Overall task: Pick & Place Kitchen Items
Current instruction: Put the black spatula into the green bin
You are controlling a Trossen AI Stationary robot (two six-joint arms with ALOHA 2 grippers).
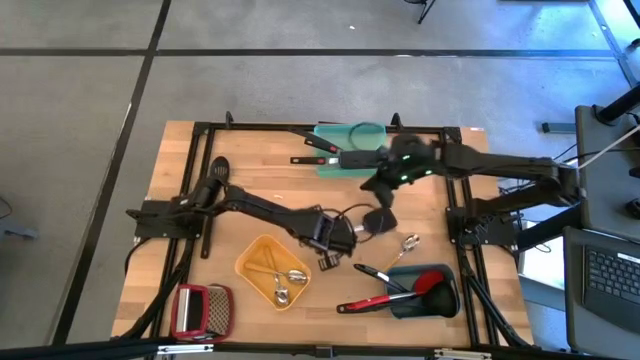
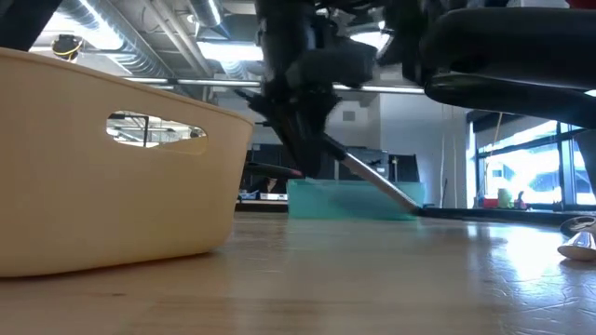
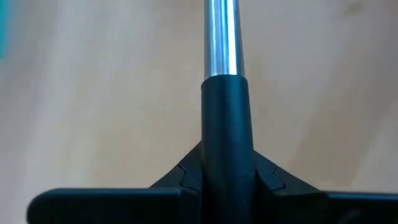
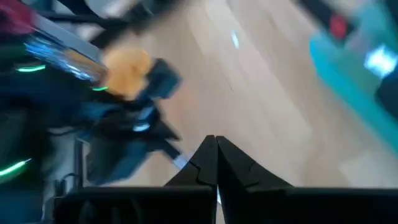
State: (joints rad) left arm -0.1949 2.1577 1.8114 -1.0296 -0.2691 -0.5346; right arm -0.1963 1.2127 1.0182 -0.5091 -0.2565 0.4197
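Note:
A utensil with a black handle, a shiny metal shaft [image 3: 222, 37] and a black head [image 1: 381, 220] lies near the table's middle. My left gripper [image 1: 336, 238] is over its handle end and shut on it; the low view shows it too [image 2: 300, 116]. My right gripper [image 1: 378, 186] hangs shut and holding nothing above the table, farther back, near the teal tray [image 1: 352, 150]; its closed fingertips meet in the right wrist view [image 4: 216, 155]. The yellow tray [image 1: 255, 262] holds small metal spoons [image 1: 285, 282]. My left gripper pinches the utensil's black handle [image 3: 227, 118] between its two fingers, close to where the metal shaft begins. The fingers come steeply from above. The utensil is tilted: its handle end is raised, and the shaft [image 2: 377, 186] slants down to the tabletop.
A loose metal spoon [image 1: 408, 243] lies right of the utensil's head. The grey-blue tray [image 1: 440, 300] at the near right holds a red spoon and black tools. A red-framed grater [image 1: 203, 310] sits at the near left. A black tool lies on the teal tray.

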